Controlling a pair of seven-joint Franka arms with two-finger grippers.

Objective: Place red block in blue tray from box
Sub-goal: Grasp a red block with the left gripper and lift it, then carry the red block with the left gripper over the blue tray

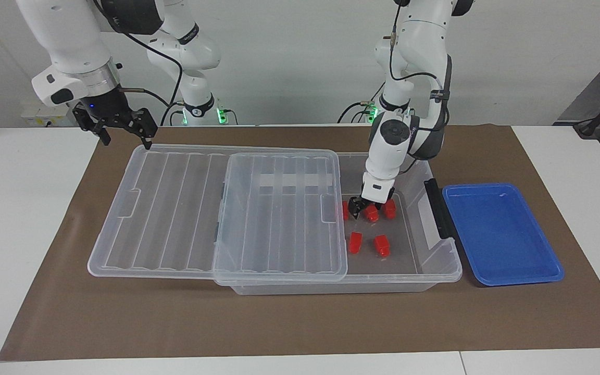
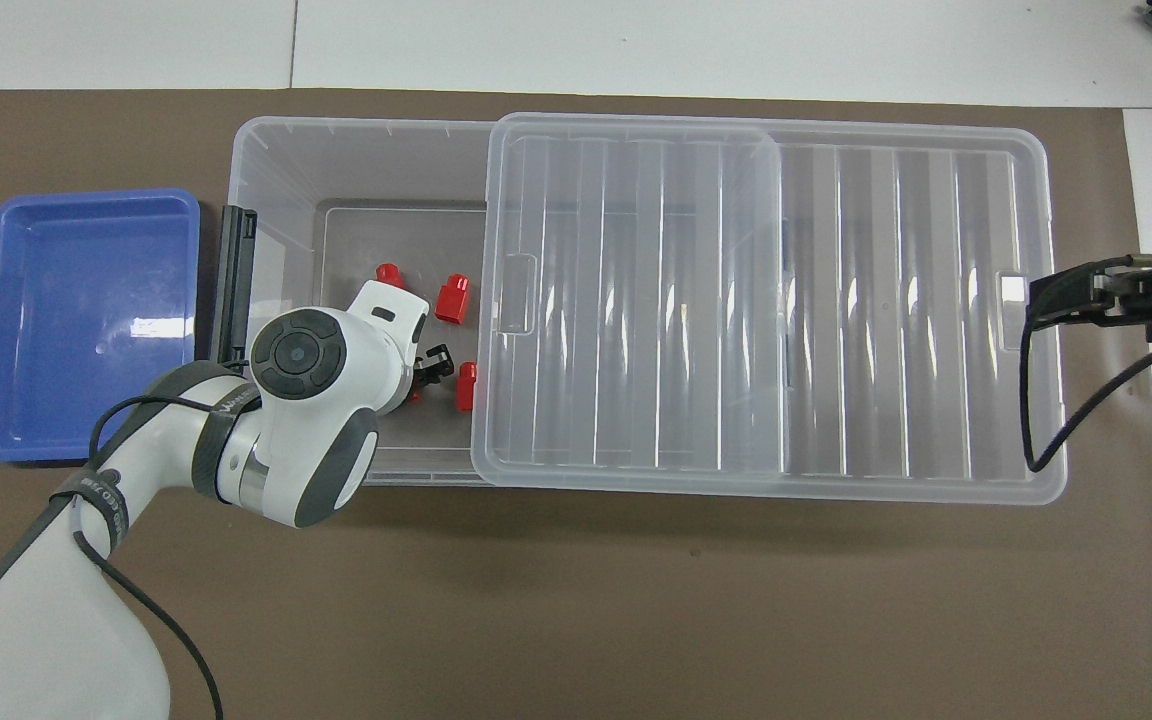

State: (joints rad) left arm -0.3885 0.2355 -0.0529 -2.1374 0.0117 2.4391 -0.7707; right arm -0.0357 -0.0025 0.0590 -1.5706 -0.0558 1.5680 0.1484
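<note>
The clear box (image 1: 438, 263) lies on the mat with its ribbed lid (image 1: 175, 208) slid toward the right arm's end, so the end near the blue tray is uncovered. Several red blocks lie on its floor there. My left gripper (image 1: 366, 209) is down inside the box, right at one red block (image 1: 372, 214). In the overhead view the left arm covers that block. The blue tray (image 1: 500, 234) sits empty on the mat beside the box's dark handle (image 1: 438, 208); it also shows in the overhead view (image 2: 86, 320). My right gripper (image 1: 123, 130) is open and empty, raised over the lid's end, waiting.
Other red blocks lie loose in the box: two farther from the robots (image 1: 355, 242) (image 1: 382, 246), one beside the gripper (image 1: 389, 208), one half under the lid's edge (image 1: 345, 210). A brown mat (image 1: 279, 323) covers the white table.
</note>
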